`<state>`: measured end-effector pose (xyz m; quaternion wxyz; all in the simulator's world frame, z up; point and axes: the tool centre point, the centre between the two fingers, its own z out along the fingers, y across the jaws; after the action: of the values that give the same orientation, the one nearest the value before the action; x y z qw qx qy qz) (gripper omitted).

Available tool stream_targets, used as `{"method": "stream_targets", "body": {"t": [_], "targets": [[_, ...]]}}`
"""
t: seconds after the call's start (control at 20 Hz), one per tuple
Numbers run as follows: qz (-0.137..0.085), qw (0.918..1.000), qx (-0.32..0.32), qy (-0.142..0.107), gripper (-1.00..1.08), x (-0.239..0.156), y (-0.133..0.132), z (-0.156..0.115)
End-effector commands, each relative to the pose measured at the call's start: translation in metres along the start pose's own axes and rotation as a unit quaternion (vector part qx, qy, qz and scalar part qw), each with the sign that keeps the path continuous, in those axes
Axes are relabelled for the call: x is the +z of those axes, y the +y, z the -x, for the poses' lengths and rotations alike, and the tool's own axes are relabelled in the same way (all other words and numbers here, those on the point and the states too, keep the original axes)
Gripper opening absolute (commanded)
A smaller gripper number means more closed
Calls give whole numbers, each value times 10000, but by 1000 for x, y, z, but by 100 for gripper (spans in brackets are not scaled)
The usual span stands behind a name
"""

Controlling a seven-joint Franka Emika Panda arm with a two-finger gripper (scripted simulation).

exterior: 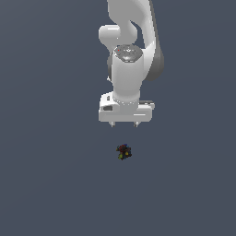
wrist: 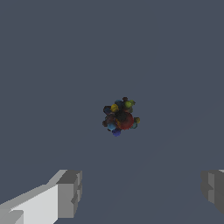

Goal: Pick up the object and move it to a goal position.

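In the exterior view, the scene's left portion is a uniform slate-blue surface (exterior: pixel 46 175) — matte, untextured, with no visible edge, corner or seam in either view, so positions cannot be referenced to any border. Near the horizontal centre, the white arm (exterior: pixel 131 41) descends from the top of the frame; its housings are smooth, rounded and glossy, with a dark grey band at one joint. It ends in a blocky, rectangular white hand, and the gripper (exterior: pixel 124 124) points straight down, showing two short stubby fingertips (exterior: pixel 112 124).

The object (exterior: pixel 123 151) sits below the gripper, apart from it and not touched by either finger. It is a small dark lump of irregular, knobbly outline, made of clustered rounded specks in red, yellow and blue.

In the wrist view, the object (wrist: pixel 120 116) appears as the same bumpy cluster. The fingers (wrist: pixel 68 192) are flat-faced grey pads with squared edges, one on each side of the frame — the jaws stand wide apart and hold nothing. Open surface surrounds the object on all sides.
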<state>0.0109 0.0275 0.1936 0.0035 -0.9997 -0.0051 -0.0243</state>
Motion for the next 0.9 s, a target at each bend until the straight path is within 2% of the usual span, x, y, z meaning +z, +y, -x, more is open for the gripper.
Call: {"method": "stream_targets", "body": {"t": [0.0, 0.5, 0.85], "targets": [[0, 10000, 0, 0, 100, 0, 0, 0], [3, 9996, 215, -187, 100, 6, 4, 8], [1, 9994, 285, -182, 100, 8, 3, 7]]}}
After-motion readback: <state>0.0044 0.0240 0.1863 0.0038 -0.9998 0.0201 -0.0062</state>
